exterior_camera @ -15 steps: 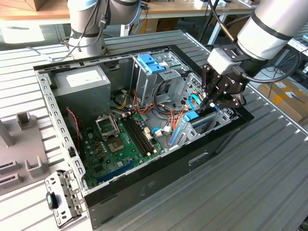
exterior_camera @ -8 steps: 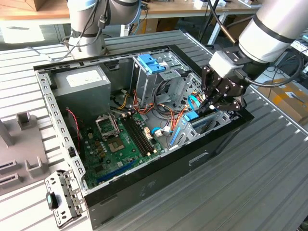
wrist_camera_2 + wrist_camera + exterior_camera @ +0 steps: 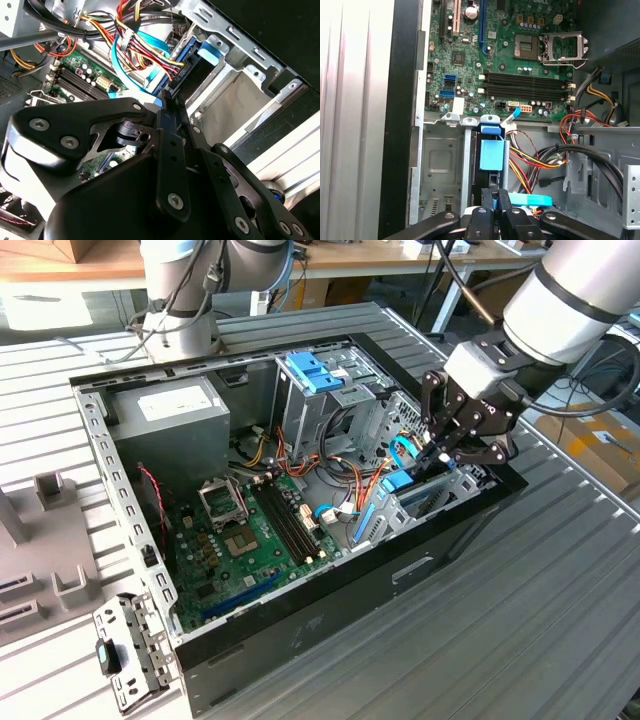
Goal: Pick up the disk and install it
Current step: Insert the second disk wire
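The disk (image 3: 492, 155) stood on edge in the drive bay (image 3: 440, 165) at the front corner of the open computer case (image 3: 300, 630), its blue plastic rail showing as a smooth, matte strip against the bay's stamped, perforated steel walls; in the exterior view it sat at (image 3: 405, 485), just beside the grey bay partition and below the bundled cables. The gripper (image 3: 495, 200) was directly over the disk's upper edge, its black fingers (image 3: 167, 145) drawn close together around the thin blue rail, so it appeared clamped on the disk, which looked partly seated in its slot. From here the main risk seemed to be a skewed insertion: if the disk tilted against the bay partition, its rail could bind on the sheet-metal edge and jam rather than slide home. The red, yellow and black power leads (image 3: 530, 160) and the flat light-blue data cable (image 3: 125, 65) hung near the disk, and could be pinched under it or snagged by the gripper's linkage. Beyond the bay lay the green motherboard (image 3: 510, 55), studded with small components and long black memory slots, and farther across the case the plain grey power-supply box (image 3: 170, 425).
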`<state>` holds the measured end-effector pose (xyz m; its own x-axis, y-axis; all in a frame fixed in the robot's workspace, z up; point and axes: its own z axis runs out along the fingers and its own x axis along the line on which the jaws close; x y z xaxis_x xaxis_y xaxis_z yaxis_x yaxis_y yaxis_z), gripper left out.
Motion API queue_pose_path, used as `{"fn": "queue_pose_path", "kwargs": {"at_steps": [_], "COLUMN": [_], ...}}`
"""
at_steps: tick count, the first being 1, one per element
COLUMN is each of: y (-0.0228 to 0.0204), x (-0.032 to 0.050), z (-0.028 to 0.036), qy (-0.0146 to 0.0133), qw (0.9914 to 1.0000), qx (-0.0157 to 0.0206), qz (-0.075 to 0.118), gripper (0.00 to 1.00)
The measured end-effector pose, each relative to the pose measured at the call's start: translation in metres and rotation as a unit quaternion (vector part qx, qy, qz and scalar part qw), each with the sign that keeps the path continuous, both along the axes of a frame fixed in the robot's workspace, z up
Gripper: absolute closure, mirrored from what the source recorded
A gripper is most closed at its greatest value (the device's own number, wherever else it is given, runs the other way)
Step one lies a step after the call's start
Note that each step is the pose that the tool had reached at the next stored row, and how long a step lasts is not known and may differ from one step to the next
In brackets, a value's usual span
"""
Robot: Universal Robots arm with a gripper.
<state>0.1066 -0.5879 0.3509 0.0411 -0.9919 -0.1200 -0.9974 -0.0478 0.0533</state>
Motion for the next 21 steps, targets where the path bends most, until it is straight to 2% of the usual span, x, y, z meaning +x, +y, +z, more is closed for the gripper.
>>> {"fn": "queue_pose_path", "kwargs": {"at_steps": [2,3,21], "y": [0.0006,0.0013,0.0009], "x": [0.0002,0.0034,0.0081], "z": [-0.0001,-0.0006,-0.0077], "qy": [0.0,0.0006,0.0041], "qw": [0.99999,0.99998,0.99997], "qx": [0.0036,0.0062,0.0072], "qz": [0.0,0.0,0.0], "gripper": [0.84,0.84,0.84]}}
